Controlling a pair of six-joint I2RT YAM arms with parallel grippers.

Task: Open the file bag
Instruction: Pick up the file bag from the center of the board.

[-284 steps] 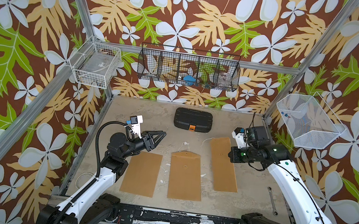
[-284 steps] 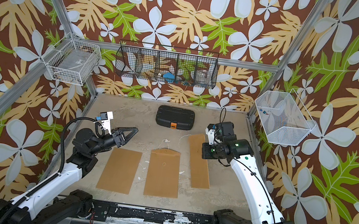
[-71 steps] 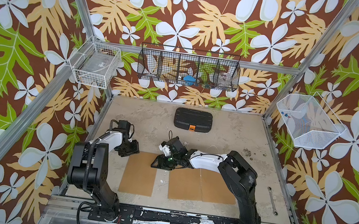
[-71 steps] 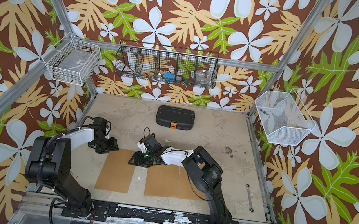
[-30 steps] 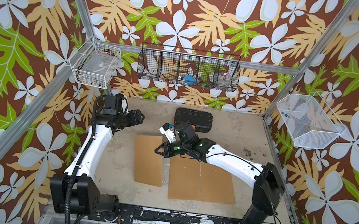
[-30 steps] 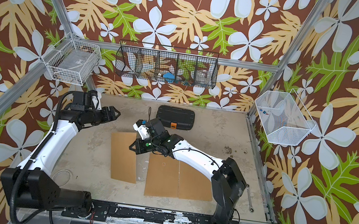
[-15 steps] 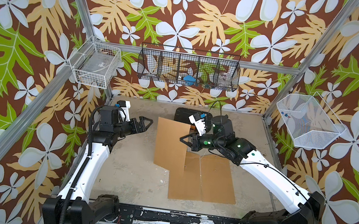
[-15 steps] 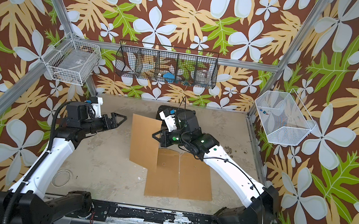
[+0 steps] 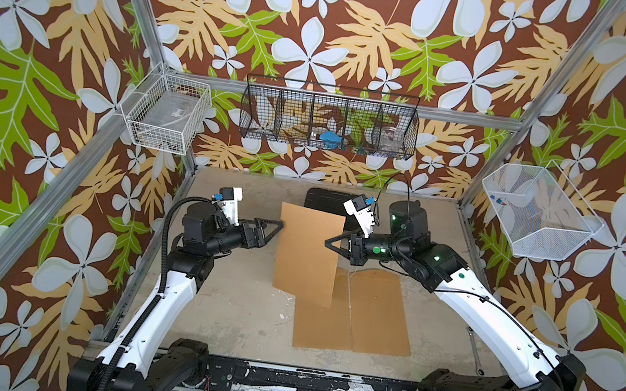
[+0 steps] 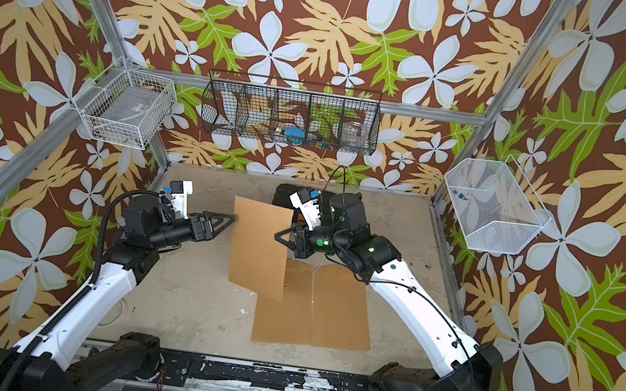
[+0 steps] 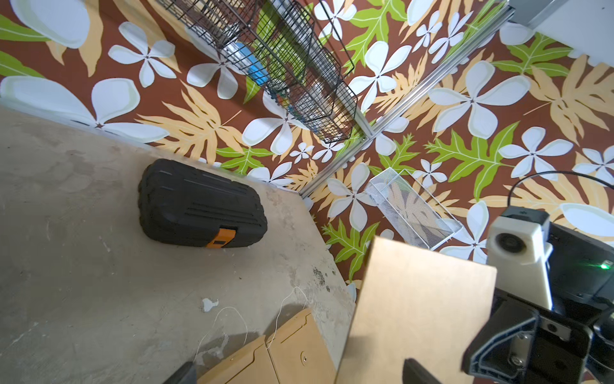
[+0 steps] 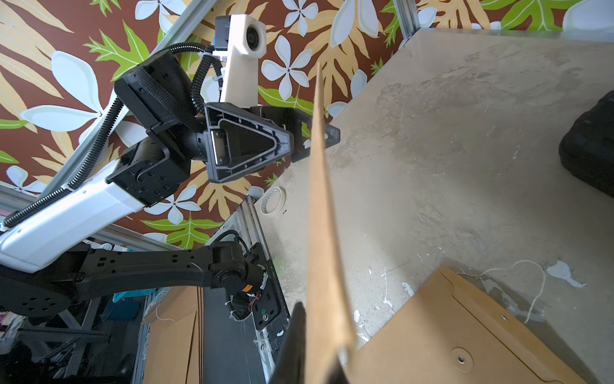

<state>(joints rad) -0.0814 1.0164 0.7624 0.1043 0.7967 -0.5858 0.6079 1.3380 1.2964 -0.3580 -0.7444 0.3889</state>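
A brown file bag [image 9: 307, 257] [image 10: 259, 247] hangs upright above the table, its plain face toward both top views. My right gripper [image 9: 327, 243] [image 12: 315, 359] is shut on its right edge. The right wrist view shows the bag edge-on [image 12: 322, 216]. My left gripper [image 9: 278, 227] [image 10: 232, 219] is open at the bag's left edge. In the right wrist view its fingers [image 12: 282, 143] stand on either side of that edge, not pinching it. In the left wrist view the bag [image 11: 415, 316] fills the space by one fingertip.
Two more brown file bags [image 9: 322, 317] [image 9: 381, 316] lie side by side on the table below, with loose white strings [image 11: 232, 312] by their flaps. A black case [image 11: 202, 206] sits at the back. A wrench [image 9: 474, 345] lies at the right edge.
My right gripper has carried the file bag up and toward the middle of the table. My left gripper has opened wide and moved in to the bag's left edge.
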